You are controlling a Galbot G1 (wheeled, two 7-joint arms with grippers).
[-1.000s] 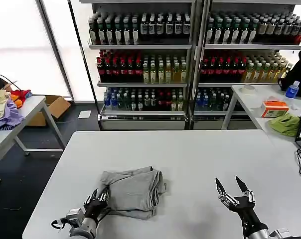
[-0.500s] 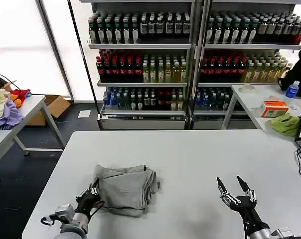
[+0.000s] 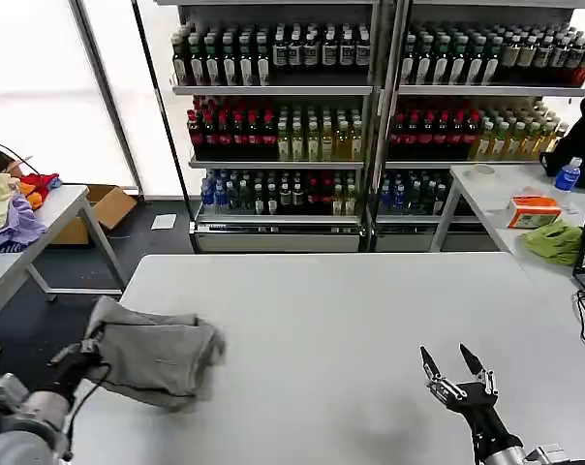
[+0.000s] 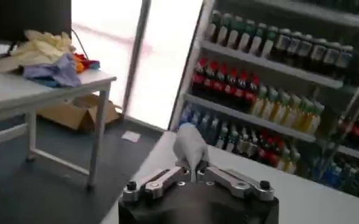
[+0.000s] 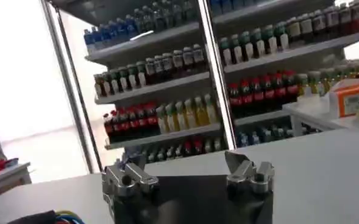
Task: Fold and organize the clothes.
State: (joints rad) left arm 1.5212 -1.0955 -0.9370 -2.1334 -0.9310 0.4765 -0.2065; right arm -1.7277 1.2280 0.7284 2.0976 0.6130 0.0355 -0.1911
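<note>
Item: folded grey shirt (image 3: pixel 152 354), one bundle, light grey, compact and several layers thick. Location: at the left edge of the tabletop (image 3: pixel 370 320), toward the near left corner, part of the bundle lifted off the surface and overhanging the edge. A second ago it lay well inboard on the near-left part of the tabletop; it has since been drawn sideways to the edge.

Left gripper (image 3: pixel 79 360): beyond the left edge of the tabletop, jaws clenched on the near left fold of the shirt. The left wrist view shows a tuft of grey cloth (image 4: pixel 190 149) pinched between the closed jaws of the left gripper (image 4: pixel 194 176).

Right gripper (image 3: pixel 454 373): parked over the near right part of the tabletop, jaws released and spread, carrying nothing. The right wrist view confirms the right gripper (image 5: pixel 188 173) with its jaws wide apart.

Status, as a judgement: folding appears unfinished for this piece; the sideways carry reads as a swing to shake the shirt open, the bundle likely to come back over the tabletop next. The loose upper layers may slip open while held by one fold only.

Other: side table (image 3: pixel 41 228) at far left with coloured cloths (image 3: pixel 12 208); not part of the lot.
</note>
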